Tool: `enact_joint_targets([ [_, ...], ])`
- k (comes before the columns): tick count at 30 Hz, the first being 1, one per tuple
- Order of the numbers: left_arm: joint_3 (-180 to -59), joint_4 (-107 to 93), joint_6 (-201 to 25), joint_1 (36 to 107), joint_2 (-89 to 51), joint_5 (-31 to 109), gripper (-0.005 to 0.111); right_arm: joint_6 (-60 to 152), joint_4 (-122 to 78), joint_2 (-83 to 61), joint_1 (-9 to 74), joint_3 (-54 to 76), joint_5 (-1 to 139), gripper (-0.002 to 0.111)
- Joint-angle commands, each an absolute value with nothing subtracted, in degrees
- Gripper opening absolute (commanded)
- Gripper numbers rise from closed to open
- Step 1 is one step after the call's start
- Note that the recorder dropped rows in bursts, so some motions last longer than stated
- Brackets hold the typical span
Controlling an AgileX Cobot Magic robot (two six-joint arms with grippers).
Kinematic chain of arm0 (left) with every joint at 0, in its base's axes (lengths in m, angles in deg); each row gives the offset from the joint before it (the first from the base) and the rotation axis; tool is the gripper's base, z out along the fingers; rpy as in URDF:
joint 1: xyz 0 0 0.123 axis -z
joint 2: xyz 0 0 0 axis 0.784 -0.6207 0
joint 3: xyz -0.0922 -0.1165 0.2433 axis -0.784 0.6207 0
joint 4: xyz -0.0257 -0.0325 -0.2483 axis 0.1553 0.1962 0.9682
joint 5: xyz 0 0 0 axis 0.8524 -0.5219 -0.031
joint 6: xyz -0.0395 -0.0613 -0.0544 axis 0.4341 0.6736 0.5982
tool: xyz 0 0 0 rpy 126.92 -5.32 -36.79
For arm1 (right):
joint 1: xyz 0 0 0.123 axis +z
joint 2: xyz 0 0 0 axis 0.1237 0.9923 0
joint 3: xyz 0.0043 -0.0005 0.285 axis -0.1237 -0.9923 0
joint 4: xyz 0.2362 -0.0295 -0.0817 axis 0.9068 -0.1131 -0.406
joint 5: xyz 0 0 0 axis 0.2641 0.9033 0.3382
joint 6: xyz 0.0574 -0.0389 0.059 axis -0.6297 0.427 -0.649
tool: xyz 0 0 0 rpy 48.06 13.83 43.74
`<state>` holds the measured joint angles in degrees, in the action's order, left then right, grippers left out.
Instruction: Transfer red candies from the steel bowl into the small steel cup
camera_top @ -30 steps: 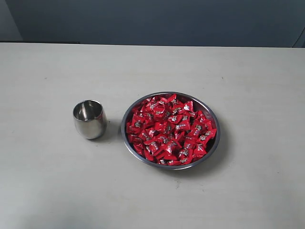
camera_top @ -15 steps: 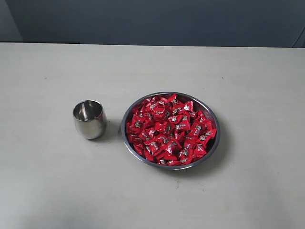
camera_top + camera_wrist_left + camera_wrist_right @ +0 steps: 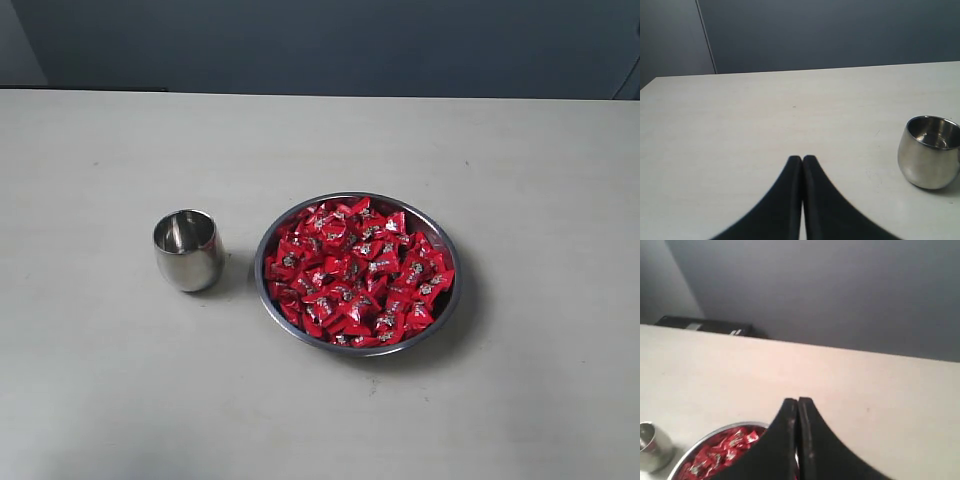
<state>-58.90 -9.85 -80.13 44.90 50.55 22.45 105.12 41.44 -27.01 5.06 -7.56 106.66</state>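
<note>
**A:** Only the right gripper has moved in the last second. The red candies (image 3: 357, 272) sit heaped in the steel bowl (image 3: 259, 270), just below and ahead of the right gripper (image 3: 797, 401), its jaws pressed together on nothing.

**B:** And the small steel cup (image 3: 188, 250) looks empty beside the bowl, out ahead of the left gripper (image 3: 802, 160) and clear of it. That one's closed and empty-handed too.

**A:** So the transfer hasn't begun, by the look of it. Those jaws must part before any pick.

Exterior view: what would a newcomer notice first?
The heap of red candies filling the steel bowl, just right of centre on the table. To its left, apart from it, stands the small steel cup, upright and seemingly empty. In the wrist views the left gripper and right gripper are shut, holding nothing.
</note>
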Motion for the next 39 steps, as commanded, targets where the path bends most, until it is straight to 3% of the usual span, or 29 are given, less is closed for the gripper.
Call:
enact_joint_targets([
  [1,-58.68,-9.69,-80.02,44.87,50.81,22.57,0.0,109.1,42.67,-17.88,4.92,-6.23,110.53,-0.001],
  [11,-58.68,-9.69,-80.02,44.87,50.81,22.57,0.0,111.51,43.23,-3.7,12.26,-6.23,115.48,-0.001],
  [36,-58.68,-9.69,-80.02,44.87,50.81,22.57,0.0,111.03,37.93,11.84,29.21,-6.23,104.3,-0.001],
  [39,-58.68,-9.69,-80.02,44.87,50.81,22.57,0.0,108.07,36.85,12.21,29.44,-6.23,104.4,0.01],
])
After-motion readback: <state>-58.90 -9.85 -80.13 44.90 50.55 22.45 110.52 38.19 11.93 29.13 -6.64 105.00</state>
